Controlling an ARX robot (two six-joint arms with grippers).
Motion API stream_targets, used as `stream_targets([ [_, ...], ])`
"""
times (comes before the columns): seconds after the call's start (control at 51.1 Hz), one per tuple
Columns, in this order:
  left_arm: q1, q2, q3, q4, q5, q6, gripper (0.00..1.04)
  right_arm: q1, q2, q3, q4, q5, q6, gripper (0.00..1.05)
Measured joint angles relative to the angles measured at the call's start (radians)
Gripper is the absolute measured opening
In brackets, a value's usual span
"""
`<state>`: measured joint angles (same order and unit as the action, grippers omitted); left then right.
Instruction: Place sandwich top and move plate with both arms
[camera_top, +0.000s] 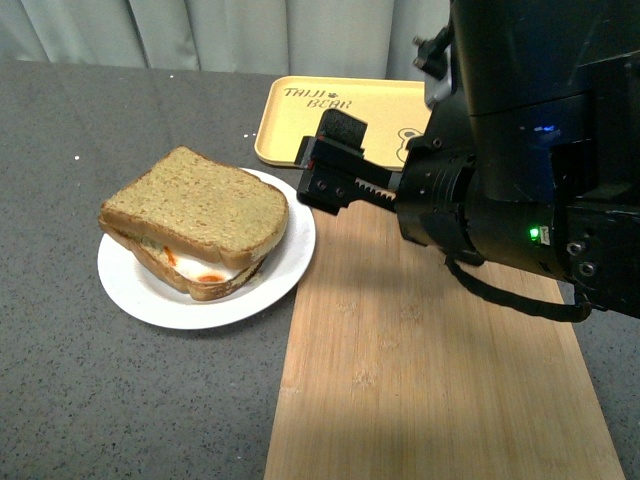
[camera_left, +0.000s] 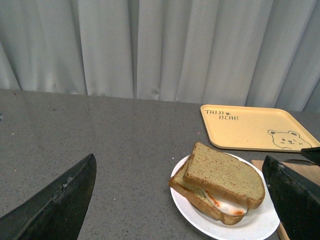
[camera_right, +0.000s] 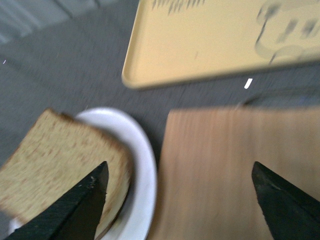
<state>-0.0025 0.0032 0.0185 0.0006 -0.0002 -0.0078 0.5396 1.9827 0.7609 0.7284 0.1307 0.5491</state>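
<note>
With the sandwich top (camera_top: 195, 205) already on, my right gripper (camera_top: 328, 165) hangs spread, seemingly empty, beside the plate (camera_top: 285, 268), toward the far edge of the tabletop (camera_top: 60, 400), ready to lift.

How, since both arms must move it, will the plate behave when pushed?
The plate looks rigid and shallow, so it likely slides rather than tips. The sandwich top lies askew, so a jolt might shift it.

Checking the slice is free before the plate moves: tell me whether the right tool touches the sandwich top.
Apart. The front view shows bare plate between the open right tool and the sandwich top.
</note>
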Motion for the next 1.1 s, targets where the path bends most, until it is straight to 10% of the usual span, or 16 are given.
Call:
stream_targets([
  [0.157, 0.000, 0.000, 0.000, 0.000, -0.001, 0.000, 0.98, -0.055, -0.011, -0.227, 0.445, 0.272, -0.323, 0.53],
  [0.411, 0.000, -0.001, 0.000, 0.000, 0.000, 0.000, 0.98, -0.168, -0.199, -0.435, 0.665, 0.242, -0.465, 0.00],
  [1.097, 0.000, -0.002, 0.000, -0.001, 0.000, 0.000, 0.98, -0.477, -1.189, -0.747, 0.024, -0.093, -0.546, 0.01],
])
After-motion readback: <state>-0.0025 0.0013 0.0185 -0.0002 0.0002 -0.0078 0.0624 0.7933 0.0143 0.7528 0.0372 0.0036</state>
